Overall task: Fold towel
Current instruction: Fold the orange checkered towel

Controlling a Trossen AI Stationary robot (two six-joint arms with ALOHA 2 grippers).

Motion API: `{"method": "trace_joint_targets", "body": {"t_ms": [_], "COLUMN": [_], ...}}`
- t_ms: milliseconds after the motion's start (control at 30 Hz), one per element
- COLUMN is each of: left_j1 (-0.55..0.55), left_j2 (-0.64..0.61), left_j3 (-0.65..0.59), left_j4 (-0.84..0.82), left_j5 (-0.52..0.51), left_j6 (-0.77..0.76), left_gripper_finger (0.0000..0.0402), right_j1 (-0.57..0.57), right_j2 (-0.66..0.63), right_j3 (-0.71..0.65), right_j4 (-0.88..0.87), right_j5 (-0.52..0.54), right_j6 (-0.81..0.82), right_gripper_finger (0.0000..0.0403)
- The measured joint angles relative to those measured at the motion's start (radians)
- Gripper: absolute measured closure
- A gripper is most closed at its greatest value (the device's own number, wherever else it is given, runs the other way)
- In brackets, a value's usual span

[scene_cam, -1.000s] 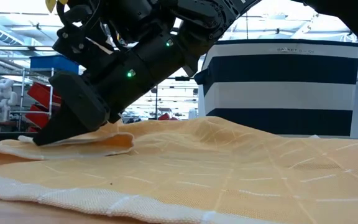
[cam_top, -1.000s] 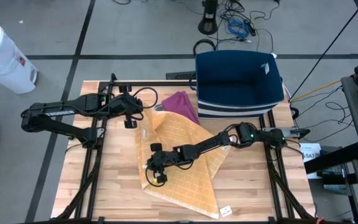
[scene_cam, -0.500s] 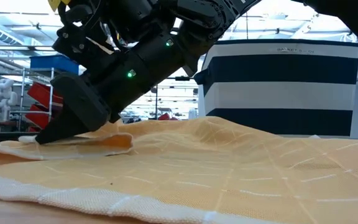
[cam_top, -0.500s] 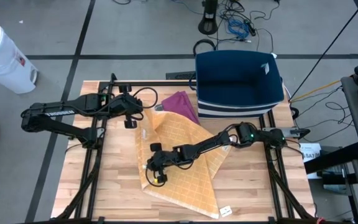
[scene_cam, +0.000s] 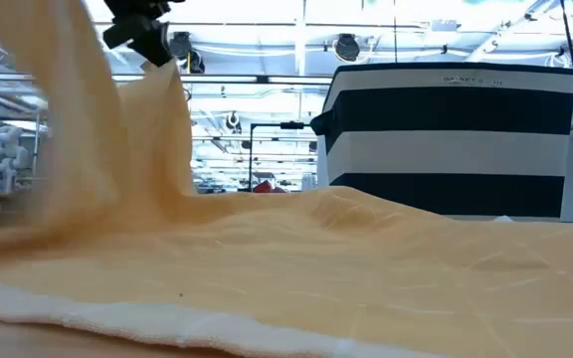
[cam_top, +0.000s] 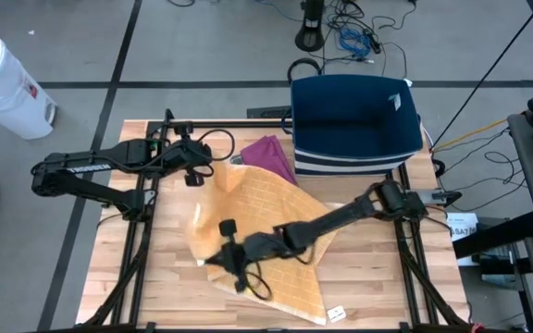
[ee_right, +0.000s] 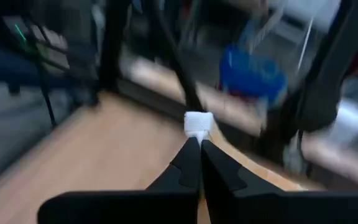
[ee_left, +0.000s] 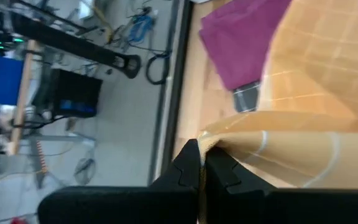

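**A:** While the right tool (cam_top: 232,268) pinches a white-edged corner of the yellow towel (cam_top: 266,213) and holds it up off the wooden worktop (cam_top: 169,287), the left tool (cam_top: 195,176) grips the towel's far-left edge, fingers pressed together on the cloth.

**B:** Where does the towel lie?

**A:** Mid-worktop, draped and partly raised, with a purple cloth (cam_top: 268,153) under its far edge. Behind it stands a navy-and-white striped bin (cam_top: 354,116); the high view shows its open top and dark inside, with no contents to be seen.

**B:** Any lettering?

**A:** The low view shows small writing along the bin's upper band (scene_cam: 471,80), too small to read. A small white tag (cam_top: 337,314) sits at the worktop's near edge, also illegible. A white barrel (cam_top: 3,83) on the floor carries a red label, unreadable.

**B:** What does one view add?

**A:** The right wrist view shows the white hem (ee_right: 197,123) clamped between the fingertips. The left wrist view shows a grey metal clip (ee_left: 247,98) beside the purple cloth. The low view shows the towel hanging tall at the left.
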Motion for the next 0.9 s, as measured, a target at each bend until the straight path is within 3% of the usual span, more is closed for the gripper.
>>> {"method": "trace_joint_targets", "body": {"t_ms": [267, 433, 533, 733, 900], "left_j1": [-0.001, -0.018, -0.042, -0.072, -0.095], "left_j2": [0.000, -0.004, -0.006, -0.006, -0.006], "left_j3": [0.000, 0.000, 0.000, 0.000, 0.000], "left_j4": [0.017, 0.013, 0.020, 0.055, 0.220], "left_j5": [-0.130, -0.128, -0.130, -0.246, -0.196], "left_j6": [0.015, 0.012, 0.012, 0.055, 0.158], "left_gripper_finger": [0.0401, 0.0401, 0.0401, 0.0401, 0.0401], "right_j1": [0.126, 0.176, 0.184, 0.169, 0.179], "right_j2": [-0.160, -0.204, -0.207, -0.143, -0.085], "right_j3": [0.000, 0.000, 0.000, 0.000, 0.000], "right_j4": [0.043, 0.082, 0.113, 0.201, 0.269], "right_j5": [0.017, 0.034, 0.028, 0.010, -0.002], "right_j6": [-0.099, -0.107, -0.095, -0.044, -0.042], "right_gripper_finger": [0.0403, 0.0403, 0.0403, 0.0403, 0.0403]}}
